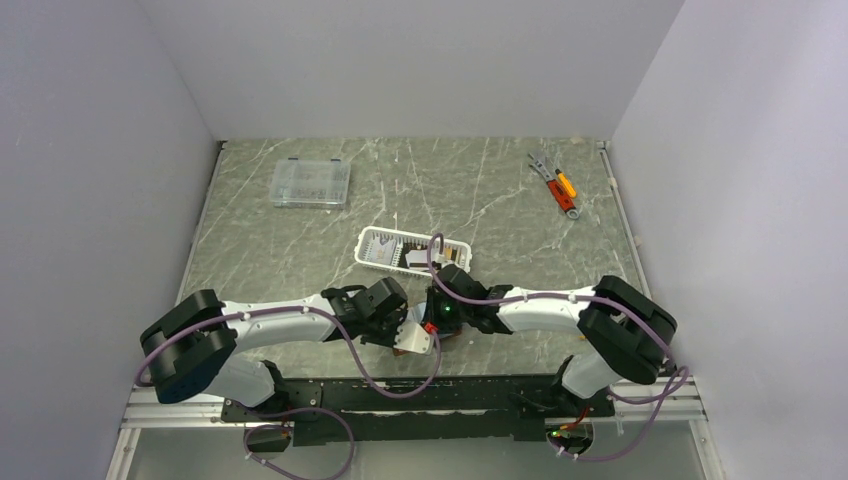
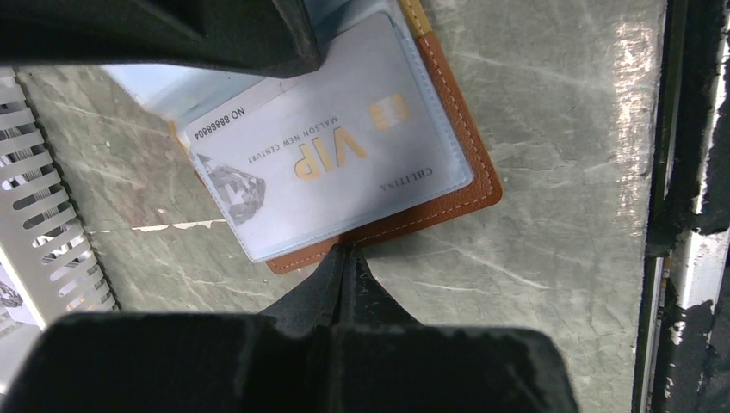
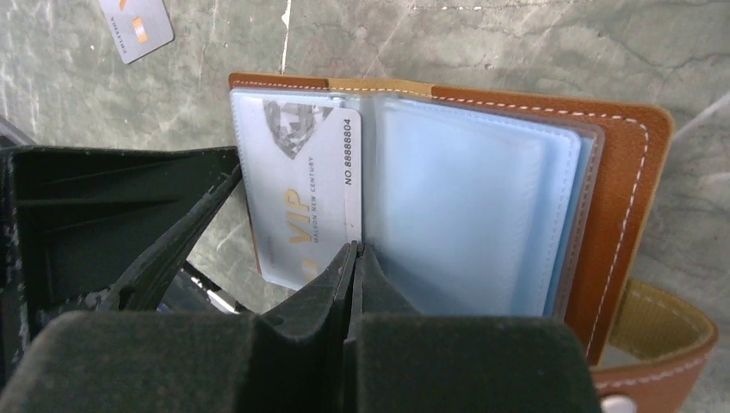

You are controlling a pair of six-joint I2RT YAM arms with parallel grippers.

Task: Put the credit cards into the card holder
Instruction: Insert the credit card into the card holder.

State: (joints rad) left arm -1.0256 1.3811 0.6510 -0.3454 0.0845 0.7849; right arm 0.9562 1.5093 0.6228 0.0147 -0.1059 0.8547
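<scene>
The card holder (image 3: 624, 189) lies open on the table, brown leather outside, pale blue sleeves inside, its snap tab (image 3: 663, 344) at lower right. A white VIP credit card (image 3: 310, 181) sits in its left sleeve, one long edge still showing at the fold. My right gripper (image 3: 355, 248) is shut, tips pressed on the sleeves at that card edge. My left gripper (image 2: 349, 249) is shut too, its tips against the holder's brown edge (image 2: 448, 202) below the same card (image 2: 336, 146). A second, grey card (image 3: 136, 26) lies loose on the table. In the top view both grippers meet over the holder (image 1: 415, 343).
A white slotted basket (image 1: 362, 250) with more cards stands just behind the grippers, its wall close by in the left wrist view (image 2: 43, 241). A clear compartment box (image 1: 311, 183) is at the back left, hand tools (image 1: 555, 185) at the back right. The table's metal rail (image 2: 680, 206) runs beside the holder.
</scene>
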